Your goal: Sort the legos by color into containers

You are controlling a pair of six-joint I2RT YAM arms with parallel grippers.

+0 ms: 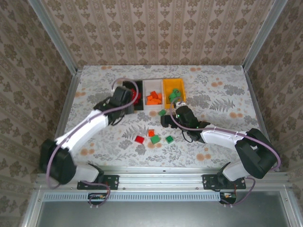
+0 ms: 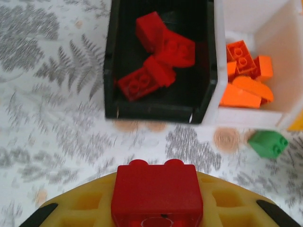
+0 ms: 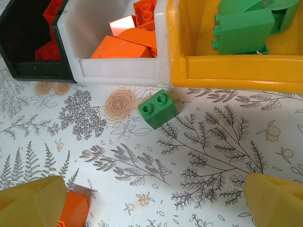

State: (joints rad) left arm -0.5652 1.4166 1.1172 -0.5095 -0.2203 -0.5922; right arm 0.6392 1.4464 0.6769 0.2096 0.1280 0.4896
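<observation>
My left gripper [image 2: 156,201] is shut on a red lego [image 2: 156,191], held just short of the black container [image 2: 110,71], which has several red legos [image 2: 161,56] in it. From above, the left gripper [image 1: 124,105] hangs at that container's [image 1: 128,84] near side. The white container [image 3: 113,71] holds orange legos [image 3: 125,47]; the yellow container [image 3: 227,73] holds green ones [image 3: 244,30]. My right gripper [image 3: 154,189] is open above the table, with a green lego [image 3: 159,109] lying ahead of it. An orange lego [image 3: 73,210] lies below its left finger [image 3: 33,203].
Loose on the table's middle lie a red lego [image 1: 139,139], an orange one [image 1: 151,132] and two green ones [image 1: 155,139] [image 1: 169,139]. The three containers stand in a row at the back. Patterned walls close in the table on three sides.
</observation>
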